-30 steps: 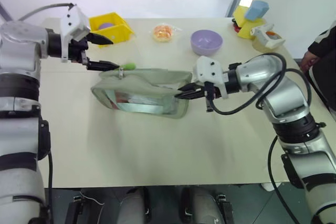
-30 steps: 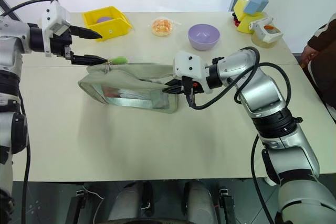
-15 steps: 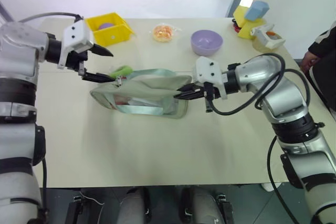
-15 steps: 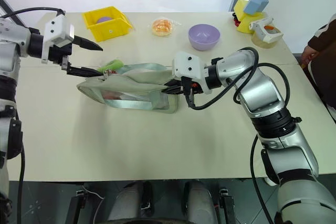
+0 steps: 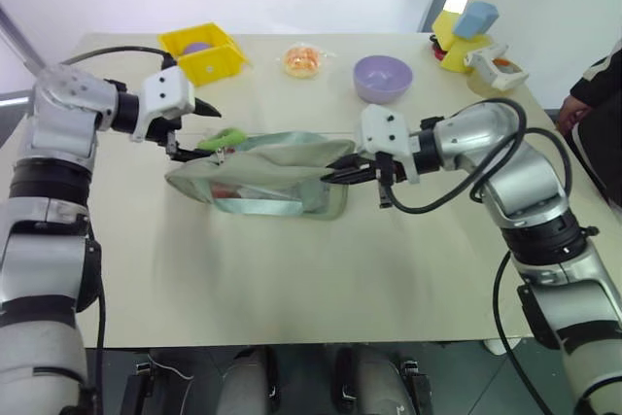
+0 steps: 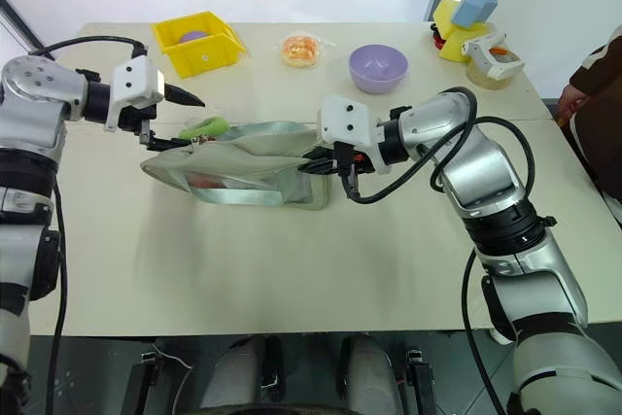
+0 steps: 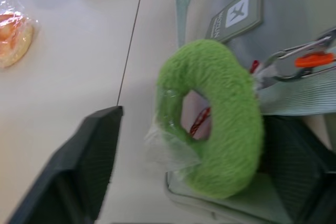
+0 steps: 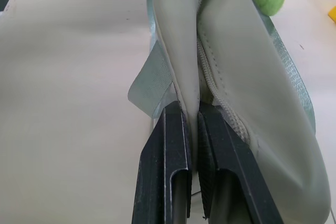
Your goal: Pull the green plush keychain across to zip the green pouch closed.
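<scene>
A sage-green fabric pouch (image 5: 267, 174) with a clear window lies near the middle of a pale beige table (image 5: 292, 269). At the pouch's left end, a small lime-green fuzzy ring-shaped keychain (image 7: 212, 116) hangs from a metal clip on the zipper. The left gripper (image 5: 197, 127) has its two black fingers parted on either side of this charm, not yet closed on it. The right gripper (image 8: 190, 129) is closed, pinching the pouch's right end at the zipper seam. Farther back stand a yellow plastic bin (image 5: 204, 51), a wrapped orange item (image 5: 303, 59) and a purple bowl (image 5: 382, 77).
</scene>
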{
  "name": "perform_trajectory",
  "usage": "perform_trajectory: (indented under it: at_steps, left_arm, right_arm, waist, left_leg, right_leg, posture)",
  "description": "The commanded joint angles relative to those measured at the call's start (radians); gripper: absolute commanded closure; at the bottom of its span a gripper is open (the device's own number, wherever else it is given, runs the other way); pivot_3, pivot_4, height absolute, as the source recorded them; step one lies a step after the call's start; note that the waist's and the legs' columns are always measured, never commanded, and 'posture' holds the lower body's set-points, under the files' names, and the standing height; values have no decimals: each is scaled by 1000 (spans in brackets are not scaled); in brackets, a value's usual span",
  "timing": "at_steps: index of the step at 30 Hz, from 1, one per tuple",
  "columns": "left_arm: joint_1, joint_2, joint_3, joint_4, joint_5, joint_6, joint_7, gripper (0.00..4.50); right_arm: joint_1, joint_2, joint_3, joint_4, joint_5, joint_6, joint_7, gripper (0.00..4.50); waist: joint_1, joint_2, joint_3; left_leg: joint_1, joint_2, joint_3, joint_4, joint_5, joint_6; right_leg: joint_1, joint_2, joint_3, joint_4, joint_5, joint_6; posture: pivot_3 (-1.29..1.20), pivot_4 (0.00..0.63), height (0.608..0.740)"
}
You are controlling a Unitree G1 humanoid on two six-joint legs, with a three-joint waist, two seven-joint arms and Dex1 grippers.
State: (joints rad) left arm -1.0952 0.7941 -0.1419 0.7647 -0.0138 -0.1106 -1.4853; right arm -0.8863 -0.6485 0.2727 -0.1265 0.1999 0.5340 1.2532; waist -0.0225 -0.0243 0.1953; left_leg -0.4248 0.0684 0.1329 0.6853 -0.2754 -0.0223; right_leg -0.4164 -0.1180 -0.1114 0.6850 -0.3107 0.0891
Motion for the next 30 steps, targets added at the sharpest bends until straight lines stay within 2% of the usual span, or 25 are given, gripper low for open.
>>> perform_trajectory:
  at_steps: [1,5,15,22,30]
  left_arm:
    - [-7,7,28,-35,-31,24,-13,2343]
    - [-14,16,28,-38,-37,40,-25,4393]
    - [-182,21,87,52,-23,-14,154,4460]
    - [-85,60,59,-153,-16,-66,119,4460]
    - [18,71,69,-443,-87,57,71,4460]
  right_arm:
    - [-20,11,14,0,-3,-9,-6,4500]
    - [-25,15,15,12,-7,-16,-6,4500]
    - [-81,70,-9,112,-44,-35,-88,4500]
    - [-111,93,-14,163,-45,-33,-111,4500]
    - [-125,91,3,234,-88,-89,-110,4500]
  waist:
    - [0,0,0]
    - [0,0,0]
    - [0,0,0]
    - [0,0,0]
    - [4,0,0]
  left_leg:
    - [0,0,0,0,0,0]
    - [0,0,0,0,0,0]
    - [0,0,0,0,0,0]
    - [0,0,0,0,0,0]
    - [-1,0,0,0,0,0]
  right_leg:
    - [0,0,0,0,0,0]
    - [0,0,0,0,0,0]
    - [0,0,0,0,0,0]
    - [0,0,0,0,0,0]
    - [0,0,0,0,0,0]
  posture:
    - [0,150,739]
    - [0,150,739]
    - [0,150,739]
    - [0,150,739]
    - [0,150,739]
